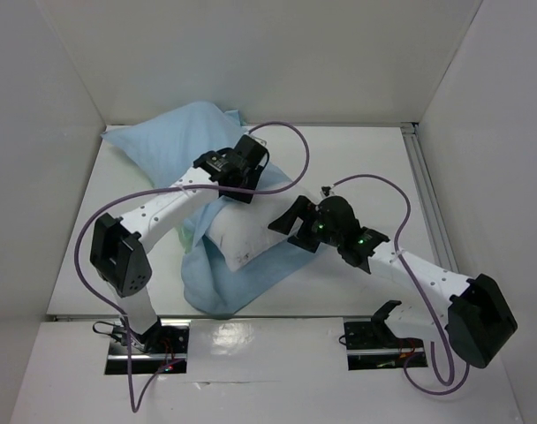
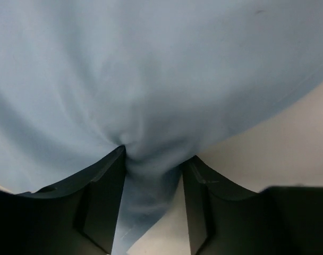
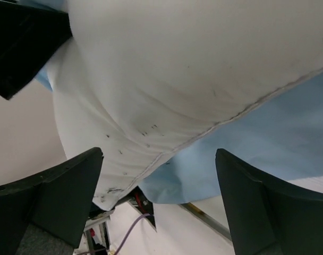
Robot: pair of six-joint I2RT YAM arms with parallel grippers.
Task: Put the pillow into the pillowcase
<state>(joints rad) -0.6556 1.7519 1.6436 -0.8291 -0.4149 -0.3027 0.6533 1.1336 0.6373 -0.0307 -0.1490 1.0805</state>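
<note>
The white pillow (image 1: 242, 237) lies diagonally in the middle of the table, its far end inside the light blue pillowcase (image 1: 176, 134). More of the blue cloth spreads under the pillow's near end (image 1: 223, 284). My left gripper (image 1: 251, 170) is over the pillow's middle, closing on a bunched fold of the pillowcase (image 2: 151, 79); the cloth is drawn in between its fingers (image 2: 105, 175). My right gripper (image 1: 286, 221) is open and empty at the pillow's right side. In the right wrist view the pillow (image 3: 177, 69) and its seam fill the top, with blue pillowcase (image 3: 257, 133) beside it.
White walls close in the table on the left, back and right. A metal rail (image 1: 425, 190) runs along the right side. Purple cables (image 1: 291, 132) loop over both arms. The arm bases (image 1: 149, 340) sit at the near edge.
</note>
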